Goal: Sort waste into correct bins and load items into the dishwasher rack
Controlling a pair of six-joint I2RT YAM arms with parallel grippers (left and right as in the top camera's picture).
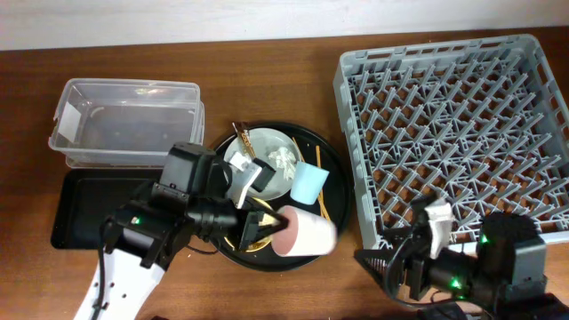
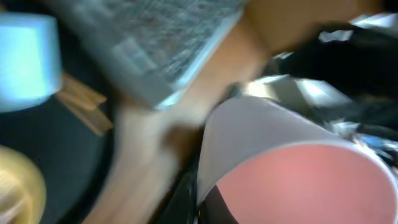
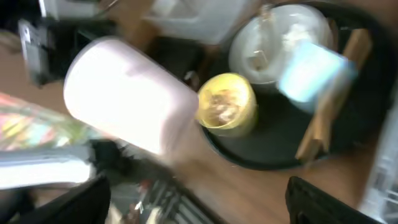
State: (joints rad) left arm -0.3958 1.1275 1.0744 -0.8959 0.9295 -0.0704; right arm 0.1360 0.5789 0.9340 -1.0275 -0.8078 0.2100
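My left gripper (image 1: 269,228) is shut on the small pink cup (image 1: 304,233) and holds it on its side over the front of the round black tray (image 1: 333,160). The cup fills the lower right of the left wrist view (image 2: 298,174) and also shows in the right wrist view (image 3: 130,93). The yellow bowl (image 1: 252,235) with brownish scraps (image 3: 222,107) sits under the gripper. The blue cup (image 1: 309,183) lies by the white plate (image 1: 258,151), which holds tissue (image 1: 284,160). Chopsticks (image 1: 323,206) lie on the tray. My right gripper (image 1: 384,263) is open and empty by the grey rack's (image 1: 453,133) front left corner.
The clear tub (image 1: 124,120) stands at the back left, with the shallow black tray (image 1: 80,209) in front of it. The rack takes up the right side. Bare wood lies between the round tray and the rack.
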